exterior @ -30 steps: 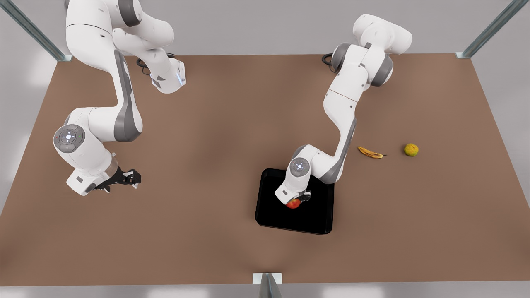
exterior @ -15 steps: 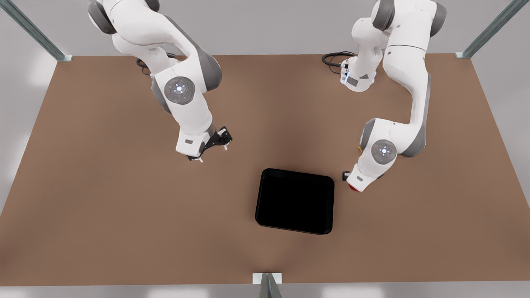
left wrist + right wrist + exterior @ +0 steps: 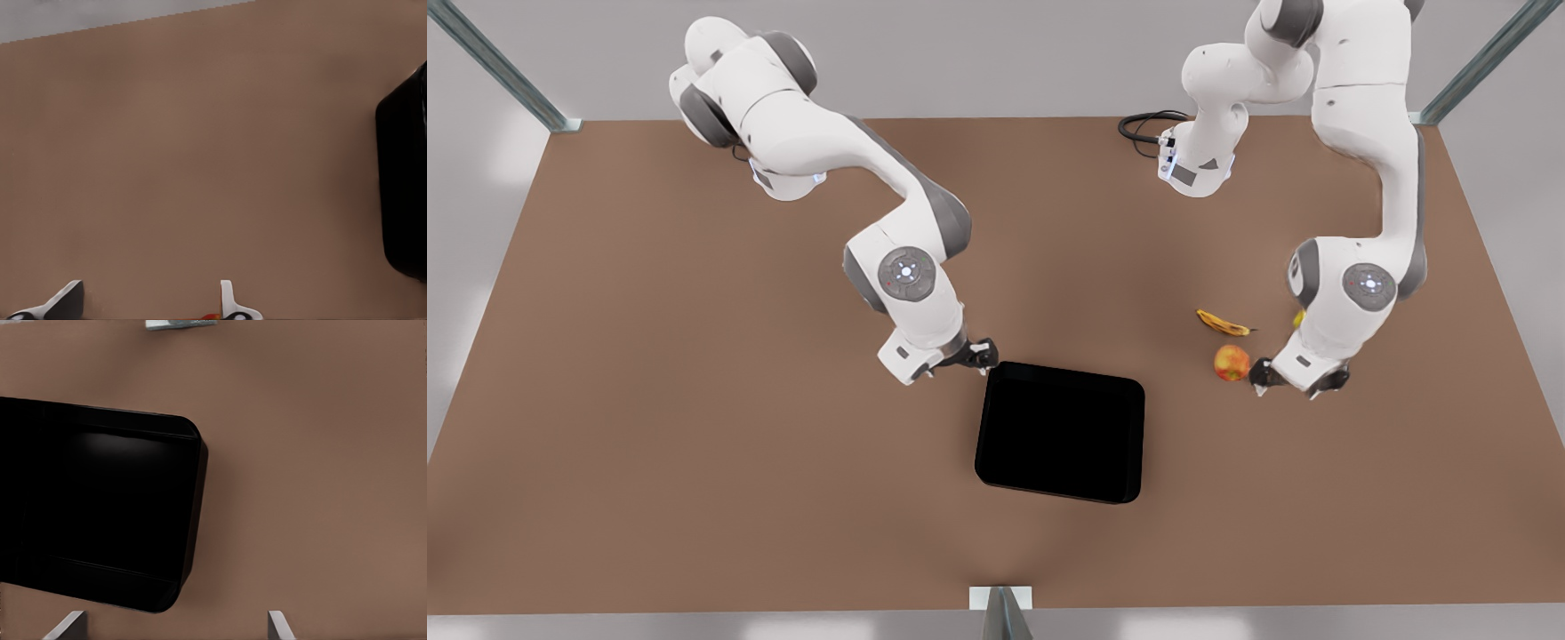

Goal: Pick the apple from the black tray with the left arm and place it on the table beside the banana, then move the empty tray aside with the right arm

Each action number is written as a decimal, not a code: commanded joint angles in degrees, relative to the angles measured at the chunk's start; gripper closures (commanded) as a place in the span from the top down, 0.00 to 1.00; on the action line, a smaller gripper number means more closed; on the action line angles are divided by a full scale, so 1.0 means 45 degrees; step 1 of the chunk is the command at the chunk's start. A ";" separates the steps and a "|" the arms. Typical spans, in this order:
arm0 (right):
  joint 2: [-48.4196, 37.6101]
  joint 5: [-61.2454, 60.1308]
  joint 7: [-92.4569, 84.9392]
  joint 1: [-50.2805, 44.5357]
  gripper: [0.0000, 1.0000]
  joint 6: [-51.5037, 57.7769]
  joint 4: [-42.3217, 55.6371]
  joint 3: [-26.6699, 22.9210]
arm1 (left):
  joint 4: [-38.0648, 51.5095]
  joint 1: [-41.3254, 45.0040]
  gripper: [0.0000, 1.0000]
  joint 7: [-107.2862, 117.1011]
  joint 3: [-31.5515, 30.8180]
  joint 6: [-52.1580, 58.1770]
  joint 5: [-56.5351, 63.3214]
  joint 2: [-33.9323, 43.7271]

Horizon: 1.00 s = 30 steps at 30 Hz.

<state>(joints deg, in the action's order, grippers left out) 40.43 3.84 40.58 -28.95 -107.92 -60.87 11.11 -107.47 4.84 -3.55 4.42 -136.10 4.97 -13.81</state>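
The apple (image 3: 1232, 363) rests on the table (image 3: 694, 444) just below the banana (image 3: 1223, 324), apart from it. My left gripper (image 3: 1285, 388), on the front view's right, hovers open right beside the apple with nothing between its fingers; the left wrist view shows its gripper (image 3: 147, 308) spread wide over bare table, the black tray (image 3: 403, 193) off to one side. The black tray (image 3: 1060, 433) lies empty in the middle. My right gripper (image 3: 959, 363) is open at the tray's far-left corner; in the right wrist view the right gripper (image 3: 172, 628) sits by the tray's (image 3: 100, 507) rounded corner.
A yellow-green round fruit (image 3: 1299, 318) peeks out from behind the left arm, right of the banana. A black cable (image 3: 1143, 127) coils at the back edge. Metal posts stand at the back corners (image 3: 551, 116) and at the front edge (image 3: 1000, 604).
The left arm carried the apple off the tray to the spot by the banana and let it go. The right arm swung from the far left over to the tray's corner.
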 commanded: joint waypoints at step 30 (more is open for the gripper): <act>0.3419 0.0904 0.6470 -0.0578 1.00 -0.4123 0.0266 -0.0361 | 0.5231 -0.0040 1.00 -0.0852 -0.0261 0.7999 -0.1767 -0.0311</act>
<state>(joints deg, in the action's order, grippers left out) 55.71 7.85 65.05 -31.55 -124.96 -59.76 9.48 -84.02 4.67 -6.73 3.24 -100.69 -2.99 -15.30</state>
